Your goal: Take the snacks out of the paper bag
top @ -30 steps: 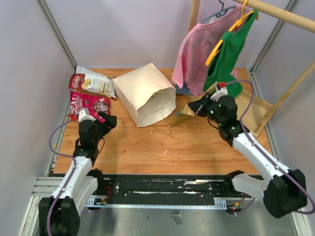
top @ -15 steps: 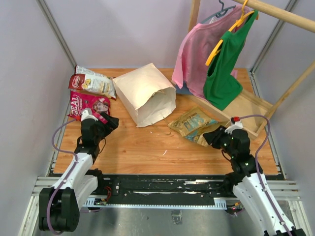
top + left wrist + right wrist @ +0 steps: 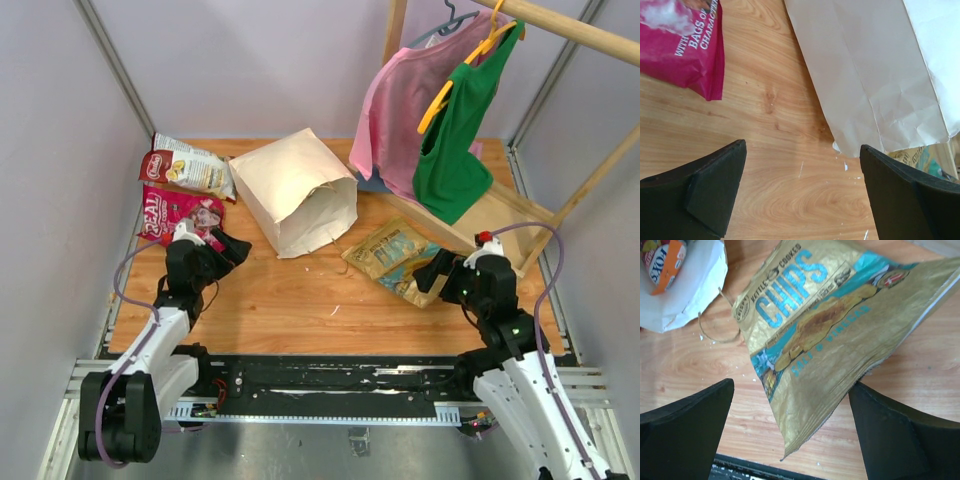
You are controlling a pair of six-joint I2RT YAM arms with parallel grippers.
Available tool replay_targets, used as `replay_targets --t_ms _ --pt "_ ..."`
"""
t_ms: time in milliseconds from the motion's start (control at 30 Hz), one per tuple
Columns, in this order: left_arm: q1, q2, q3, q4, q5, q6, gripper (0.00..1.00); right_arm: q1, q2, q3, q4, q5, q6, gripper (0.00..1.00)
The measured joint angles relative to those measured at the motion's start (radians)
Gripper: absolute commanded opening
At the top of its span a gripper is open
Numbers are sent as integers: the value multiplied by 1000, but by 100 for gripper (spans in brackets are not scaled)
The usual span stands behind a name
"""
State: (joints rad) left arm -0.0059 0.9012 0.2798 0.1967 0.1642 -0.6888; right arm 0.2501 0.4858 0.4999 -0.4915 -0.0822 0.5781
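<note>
Orange packet (image 3: 666,262) — edge-cropped — inside paper bag (image 3: 700,290).

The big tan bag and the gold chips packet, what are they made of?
The paper bag looks like matte kraft paper: it is dull tan, with stiff creases and folds. The gold chips packet seems to be plastic or foil film: it is glossy and crinkled, with a crimped edge. I cannot tell which of the two it is.

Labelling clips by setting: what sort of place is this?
Probably a robotics lab test cell, not a home: plain walls box in a wooden table, and a metal mounting rail runs along its near edge.
</note>
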Motion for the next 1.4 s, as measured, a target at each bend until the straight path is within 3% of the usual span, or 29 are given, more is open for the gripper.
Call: replay_targets --t_ms 533,800,1000,1100,1233,1400 --pt "0 119 3 74 136 -72 100 217 124 54 76 306 -8 99" --pt "1 84 106 -7 74 -76 100 506 167 254 -27 776 6 98" --pt "3 97 214 -53 7 -67 100 592 262 307 -129 1022 68 98" --pt "3 97 226 -71 -8 -62 100 621 272 270 -36 982 29 99" --pt "3 76 215 -94 -15 -68 100 628 303 146 249 819 3 99" --pt "3 63 202 -87 -25 -89 100 627 510 117 514 576 79 99"
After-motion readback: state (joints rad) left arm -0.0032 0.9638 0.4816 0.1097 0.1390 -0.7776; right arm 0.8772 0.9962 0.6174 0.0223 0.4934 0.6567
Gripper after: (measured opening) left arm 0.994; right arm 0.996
